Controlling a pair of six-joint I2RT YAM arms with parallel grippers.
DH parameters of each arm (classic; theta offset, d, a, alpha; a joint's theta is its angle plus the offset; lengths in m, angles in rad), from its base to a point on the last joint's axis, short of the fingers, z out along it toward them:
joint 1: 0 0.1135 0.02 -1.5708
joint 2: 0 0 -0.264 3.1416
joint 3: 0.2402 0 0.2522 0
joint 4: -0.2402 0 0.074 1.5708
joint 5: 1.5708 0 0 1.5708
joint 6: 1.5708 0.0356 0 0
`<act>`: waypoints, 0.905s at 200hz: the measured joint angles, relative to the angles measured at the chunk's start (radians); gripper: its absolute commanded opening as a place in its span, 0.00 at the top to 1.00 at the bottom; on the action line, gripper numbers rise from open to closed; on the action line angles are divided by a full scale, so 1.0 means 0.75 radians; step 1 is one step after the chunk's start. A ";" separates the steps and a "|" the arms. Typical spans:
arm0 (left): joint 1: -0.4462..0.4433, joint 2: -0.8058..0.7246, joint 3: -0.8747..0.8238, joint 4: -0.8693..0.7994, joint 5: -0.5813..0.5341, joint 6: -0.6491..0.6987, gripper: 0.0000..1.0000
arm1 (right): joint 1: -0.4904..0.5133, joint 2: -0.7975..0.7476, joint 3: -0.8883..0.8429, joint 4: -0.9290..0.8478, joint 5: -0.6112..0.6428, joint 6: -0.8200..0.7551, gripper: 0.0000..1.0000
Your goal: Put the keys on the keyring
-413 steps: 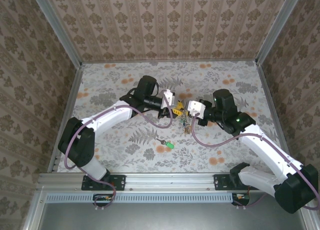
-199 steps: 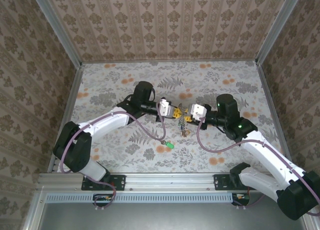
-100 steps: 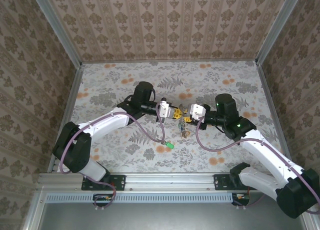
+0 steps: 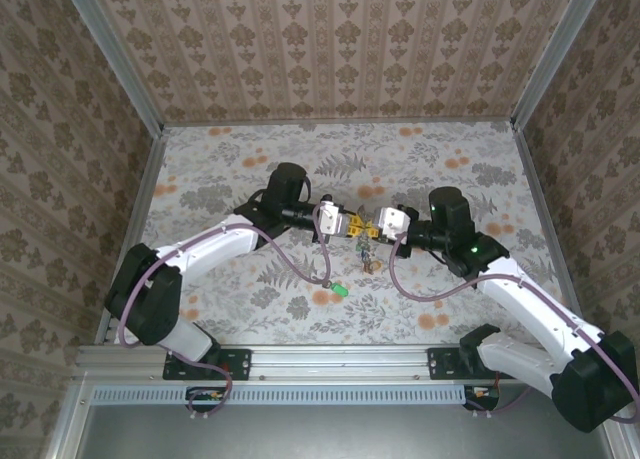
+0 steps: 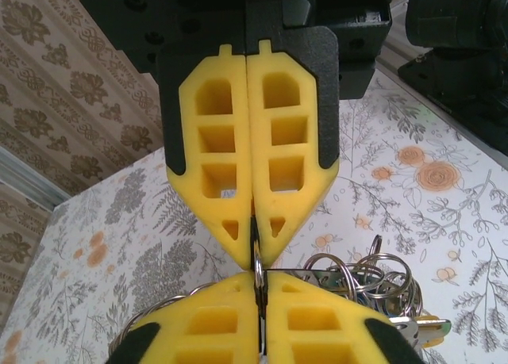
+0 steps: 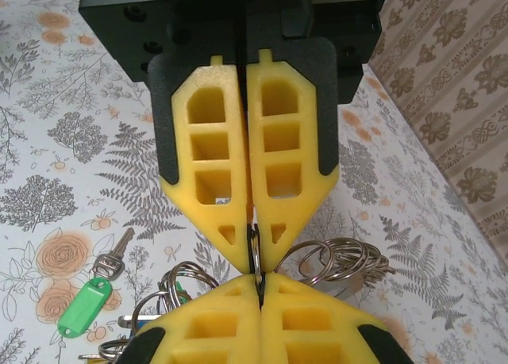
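The left gripper point(image 4: 347, 225) is seen clenched, its yellow pads pressed together on the edge of the keyring point(image 5: 258, 262). The keyring is presented edge-on, as a thin dark line running between the two sets of fingertips.

On the table point(image 4: 220, 169), a green key point(image 4: 340, 291) is left lying loose. In the top view it is nearer the arm bases than the pinch point and well apart from both grippers. In the right wrist view its metal end is pointed up and to the right, toward the grippers, with the green head at the near end. The left arm is judged marginally the nearer to it, though both tools are occupied.

At the meeting point the keyring is gripped tip to tip from both sides. Its plane is thus lined up with the closed pads, and its span is laid roughly along the line joining the arms. A bunch point(image 4: 368, 251) of small silver loops and keys, one with a yellowish head, is hung just under the tips. Whether each is already threaded on the keyring cannot be told.

The right gripper point(image 4: 384, 224) is likewise clenched on the keyring. For the green key to be added, one gripper would have to be freed, it is judged. No container is involved; anything carried is carried by the keyring alone.
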 measured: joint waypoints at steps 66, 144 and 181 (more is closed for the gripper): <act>-0.011 -0.123 -0.016 -0.076 -0.035 0.065 0.67 | -0.003 -0.075 -0.098 0.124 -0.005 -0.011 1.00; -0.064 -0.099 -0.006 -0.138 -0.170 0.085 0.74 | 0.051 -0.081 -0.083 0.049 0.094 -0.123 1.00; -0.083 -0.024 0.042 -0.198 -0.240 0.089 0.82 | 0.097 -0.069 -0.033 -0.022 0.203 -0.158 1.00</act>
